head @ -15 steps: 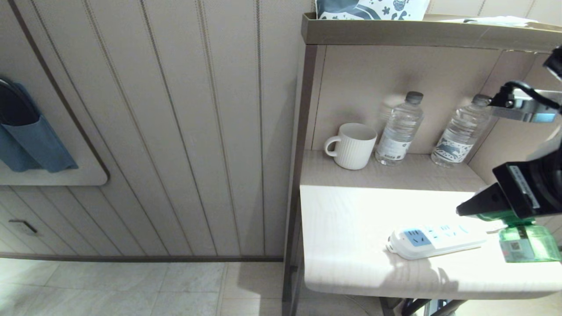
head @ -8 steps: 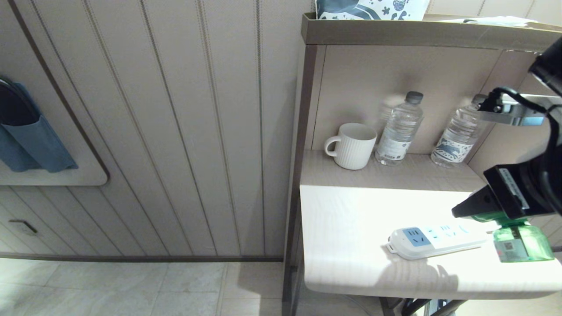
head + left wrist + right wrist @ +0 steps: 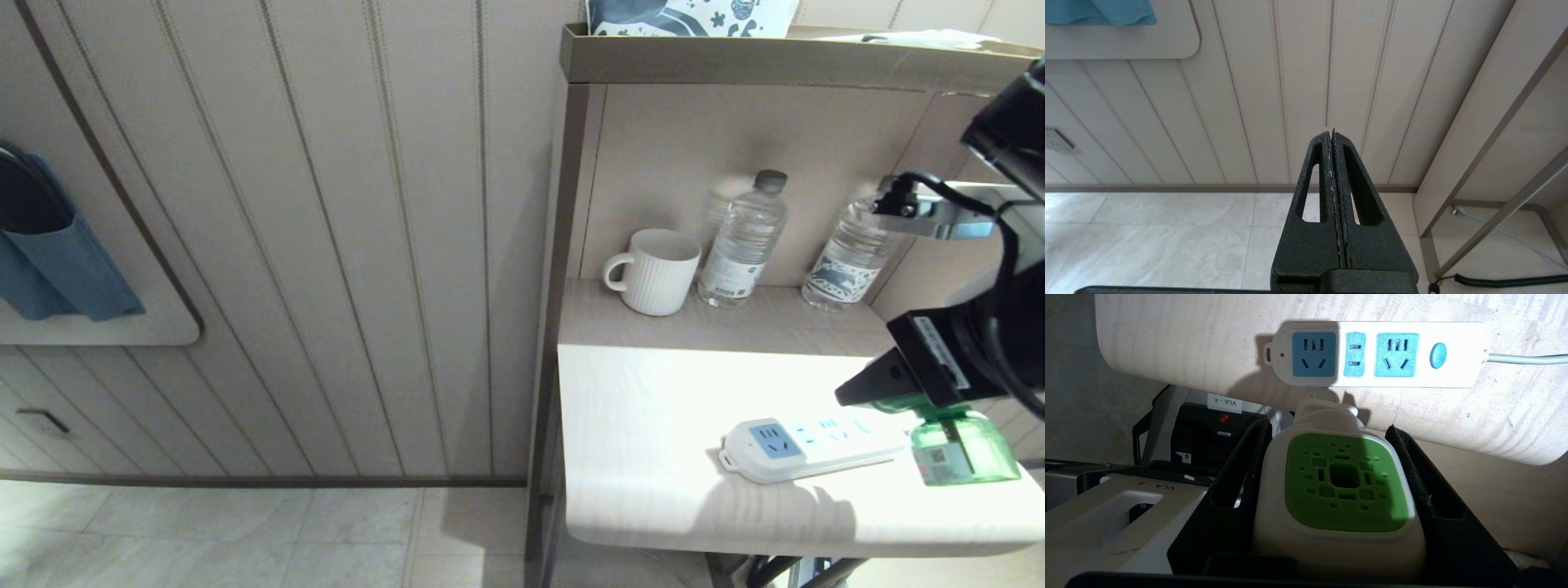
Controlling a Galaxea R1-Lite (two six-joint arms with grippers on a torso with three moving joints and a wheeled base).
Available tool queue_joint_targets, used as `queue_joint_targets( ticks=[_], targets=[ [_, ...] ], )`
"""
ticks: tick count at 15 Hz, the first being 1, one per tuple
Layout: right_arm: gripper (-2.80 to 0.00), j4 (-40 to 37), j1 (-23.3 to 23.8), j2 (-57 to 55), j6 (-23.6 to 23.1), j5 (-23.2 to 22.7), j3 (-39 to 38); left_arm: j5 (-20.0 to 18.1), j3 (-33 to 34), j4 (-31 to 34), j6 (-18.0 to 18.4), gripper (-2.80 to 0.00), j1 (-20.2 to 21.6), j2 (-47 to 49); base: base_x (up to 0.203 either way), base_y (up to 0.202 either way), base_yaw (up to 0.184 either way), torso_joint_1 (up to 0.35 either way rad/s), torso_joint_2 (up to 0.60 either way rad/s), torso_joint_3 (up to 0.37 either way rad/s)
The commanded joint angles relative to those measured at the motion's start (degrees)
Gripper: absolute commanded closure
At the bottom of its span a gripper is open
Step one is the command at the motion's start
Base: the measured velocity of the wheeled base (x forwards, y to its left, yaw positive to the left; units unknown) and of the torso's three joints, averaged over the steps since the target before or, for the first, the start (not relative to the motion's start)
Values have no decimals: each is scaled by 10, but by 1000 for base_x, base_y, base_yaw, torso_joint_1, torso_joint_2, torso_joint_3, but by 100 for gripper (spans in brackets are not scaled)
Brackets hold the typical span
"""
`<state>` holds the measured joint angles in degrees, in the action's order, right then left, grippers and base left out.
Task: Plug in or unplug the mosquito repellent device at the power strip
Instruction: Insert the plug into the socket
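The right gripper (image 3: 1331, 498) pinches the mosquito repellent device (image 3: 1345, 482), carried just beside the power strip (image 3: 804, 445) on the table (image 3: 653, 408), prongs unplugged. Next: line prongs with 1 socket, press in. Left gripper (image 3: 1333, 134) parked, pressed together

The long flat white power strip (image 3: 808, 446) lies on the pale wooden table top (image 3: 645, 408), near its front edge and toward the right side. The small green-and-white mosquito repellent device (image 3: 963, 447) hangs just beside the strip's right end, apart from it, clamped between the fingers of the right gripper (image 3: 1331, 457). Behind, on the shelf along the back edge, the white ribbed mug (image 3: 655, 271) stands left of two clear plastic water bottles (image 3: 744, 242)
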<state>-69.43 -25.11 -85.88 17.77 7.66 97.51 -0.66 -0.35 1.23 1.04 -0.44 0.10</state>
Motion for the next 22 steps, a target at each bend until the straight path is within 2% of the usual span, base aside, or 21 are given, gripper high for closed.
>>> queue_joint_targets(
  ticks=[1,22],
  targets=[
    [0,-4,1,1,1,0,1,0,0,0,0,0,0,1,0,0,0,0,0,0],
    [0,-1,-1,-3,-7,-2,-1,0,-1,4,1,0,0,1,0,0,0,0,0,0]
  ],
)
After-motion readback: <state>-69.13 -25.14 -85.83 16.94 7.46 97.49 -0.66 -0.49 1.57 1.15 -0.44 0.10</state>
